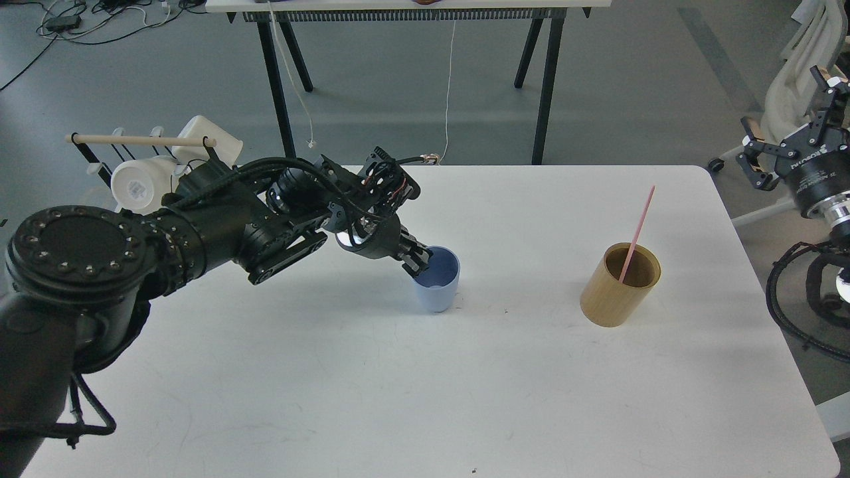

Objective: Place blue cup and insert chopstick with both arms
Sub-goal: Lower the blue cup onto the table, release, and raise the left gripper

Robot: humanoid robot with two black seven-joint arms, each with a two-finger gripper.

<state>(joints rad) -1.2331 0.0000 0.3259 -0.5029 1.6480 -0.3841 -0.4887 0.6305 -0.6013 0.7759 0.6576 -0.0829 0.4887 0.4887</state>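
The pale blue cup (437, 289) stands upright on the white table (398, 385), near its middle. My left gripper (418, 260) is shut on the cup's left rim, one finger inside and one outside. The pink chopstick (637, 229) stands leaning in the tan wooden holder (614, 292) at the right of the table. My right gripper (807, 126) is off the table's right edge, raised, open and empty.
A wire rack with a pale wooden rod (143, 140) and white mugs (136, 186) stands off the table's back left corner. A black-legged table (412, 6) stands behind. Cables (797, 292) hang at the right edge.
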